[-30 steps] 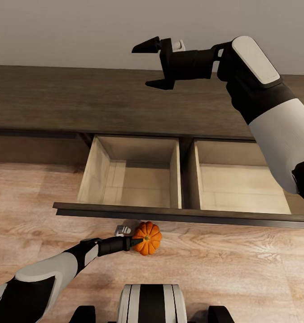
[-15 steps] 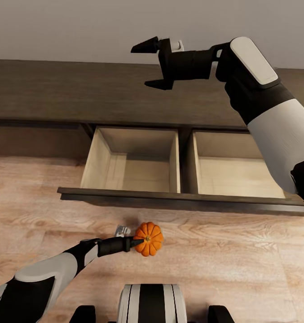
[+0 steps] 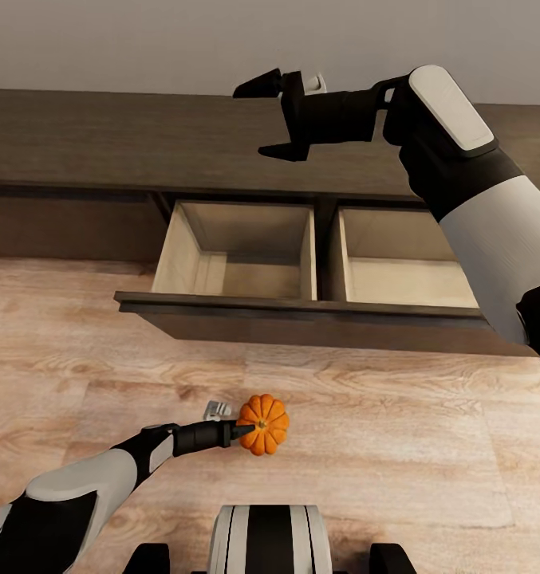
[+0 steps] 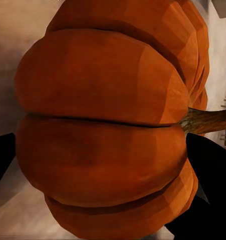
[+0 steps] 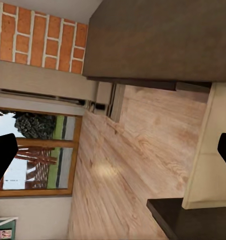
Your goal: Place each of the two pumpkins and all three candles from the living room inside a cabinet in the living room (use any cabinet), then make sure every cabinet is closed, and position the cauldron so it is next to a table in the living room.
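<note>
Holding the pumpkin (image 3: 262,424) clamped in my left gripper (image 3: 246,430) at lower centre, I see the cabinet's (image 3: 102,143) open drawer (image 3: 238,259) directly above it in frame. My right gripper (image 3: 271,112) hangs spread and empty at upper centre.

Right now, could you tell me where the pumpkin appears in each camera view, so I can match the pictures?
Head view: the pumpkin sits low and centre, held at the left gripper above the wood floor.
Left wrist view: the pumpkin takes up most of the picture, stem to one side.
Right wrist view: I cannot find the pumpkin here.
Shared landmark: the open drawer of the cabinet, whose pale side the right wrist view catches.
</note>
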You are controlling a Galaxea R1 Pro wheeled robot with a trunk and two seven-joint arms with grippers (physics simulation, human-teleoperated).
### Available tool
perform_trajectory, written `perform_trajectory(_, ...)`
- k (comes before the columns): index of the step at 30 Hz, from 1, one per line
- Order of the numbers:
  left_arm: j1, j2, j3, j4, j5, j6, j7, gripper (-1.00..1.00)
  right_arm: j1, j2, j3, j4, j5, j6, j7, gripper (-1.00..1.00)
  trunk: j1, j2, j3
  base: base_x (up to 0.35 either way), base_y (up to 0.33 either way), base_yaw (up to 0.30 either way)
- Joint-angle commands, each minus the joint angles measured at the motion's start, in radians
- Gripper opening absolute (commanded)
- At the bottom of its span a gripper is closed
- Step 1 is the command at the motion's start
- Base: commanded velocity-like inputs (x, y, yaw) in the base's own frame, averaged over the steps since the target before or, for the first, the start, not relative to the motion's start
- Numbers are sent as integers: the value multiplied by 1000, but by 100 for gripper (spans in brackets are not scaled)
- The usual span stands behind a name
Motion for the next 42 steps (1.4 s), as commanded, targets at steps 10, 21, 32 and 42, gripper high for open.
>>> perform_trajectory(10,0,6,1,1,6,0,2,-100,0,0,1,0,0,0,0,100,0,0,0,-2,0,0)
perform_trajectory(21,4,8,1,0,1,4,-68,-100,1,19,1,1,1,-1,-2,100,-3,1,23,0,0,0)
perform_trajectory(32,3,0,1,1,1,7,-87,-100,8,47,3,0,48,-8,-105,100,-8,4,66,0,0,0)
perform_trajectory(42,3,-3,2,1,1,10,-85,-100,14,50,3,0,135,-8,-109,100,-12,6,104,0,0,0)
